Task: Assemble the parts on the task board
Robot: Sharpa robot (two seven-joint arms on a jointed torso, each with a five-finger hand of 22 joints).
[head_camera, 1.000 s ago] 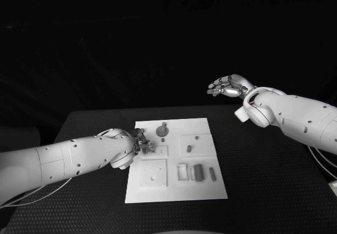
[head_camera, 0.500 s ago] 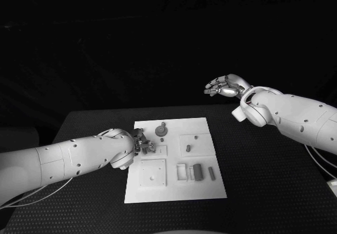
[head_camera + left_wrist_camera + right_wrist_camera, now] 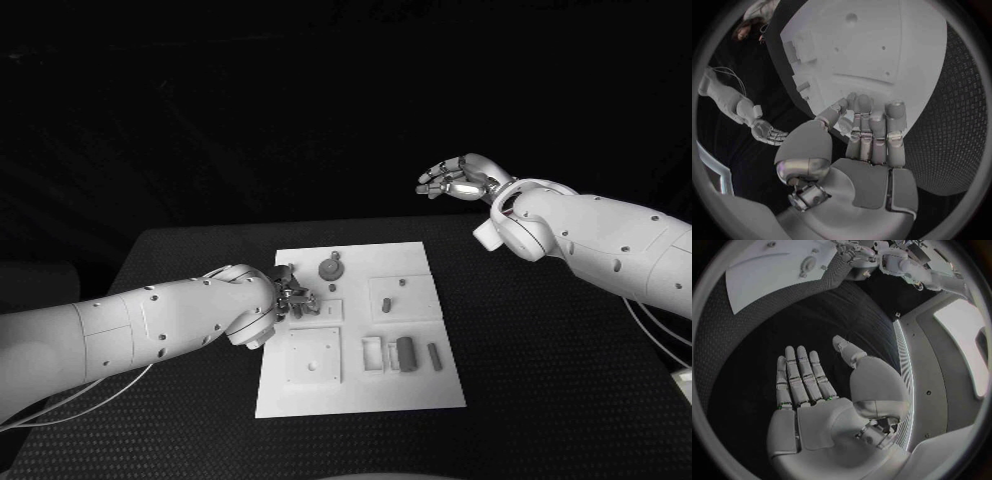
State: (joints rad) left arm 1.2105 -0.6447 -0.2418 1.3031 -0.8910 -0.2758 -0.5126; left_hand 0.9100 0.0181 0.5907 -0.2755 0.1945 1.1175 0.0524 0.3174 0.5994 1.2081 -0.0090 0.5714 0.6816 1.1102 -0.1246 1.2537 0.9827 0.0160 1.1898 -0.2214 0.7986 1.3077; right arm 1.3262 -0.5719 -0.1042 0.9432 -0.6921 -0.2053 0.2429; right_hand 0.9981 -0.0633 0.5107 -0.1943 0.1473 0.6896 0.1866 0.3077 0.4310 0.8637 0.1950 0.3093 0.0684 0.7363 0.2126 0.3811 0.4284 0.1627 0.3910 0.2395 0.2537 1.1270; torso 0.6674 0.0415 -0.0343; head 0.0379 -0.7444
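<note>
On the table, near to far:
table (image 3: 548,350): black, textured top; white task board (image 3: 361,395) lies in its middle, long side running away from the robot.
near end of board: bare white strip, nothing on it.
board, near half: raised square plate (image 3: 312,358) with small holes on its left; beside it to the right a pale open tray (image 3: 374,352), a dark grey cylinder lying on its side on a small tray, and a thin grey part (image 3: 434,355) lying flat, all close together but apart.
board, middle right: square plate (image 3: 397,295) with a small dark part (image 3: 389,302) on it.
left arm (image 3: 130,325): comes in low over the table's left side and covers the board's left edge.
left hand (image 3: 293,295): over the board's left middle, fingers bunched down at the surface; head view can't tell if it holds anything. In the left wrist view the fingers (image 3: 873,135) are curled and close together over the white board, thumb alongside, nothing seen in them; grasp state: can't tell.
board, far end: round dark knob part (image 3: 332,266) standing upright, just beyond the left hand, not touching it.
right hand (image 3: 462,177): raised well beyond the board's far right corner, fingers loosely spread, holding nothing; right wrist view shows the palm (image 3: 817,410) flat and bare.
blocking: left hand and forearm hide whatever sits under them on the board.
</note>
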